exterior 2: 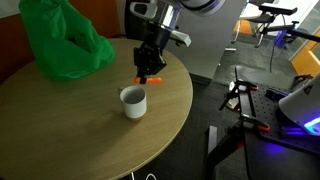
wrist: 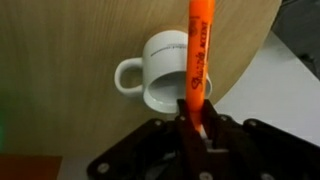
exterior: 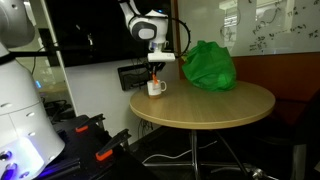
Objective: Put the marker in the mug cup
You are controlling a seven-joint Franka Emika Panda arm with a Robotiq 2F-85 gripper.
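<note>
My gripper is shut on the orange-red marker, which sticks out from between the fingers. The white mug stands upright on the round wooden table, handle to the left in the wrist view. There the marker lies across the mug's right rim and opening. In both exterior views the gripper hangs above the table close to the mug. The marker shows as a small orange bit below the fingers. The marker is above the mug, not inside it.
A big green bag lies on the table beside the mug. The table edge runs close to the mug. Dark equipment with red parts is fixed to the robot's black table nearby.
</note>
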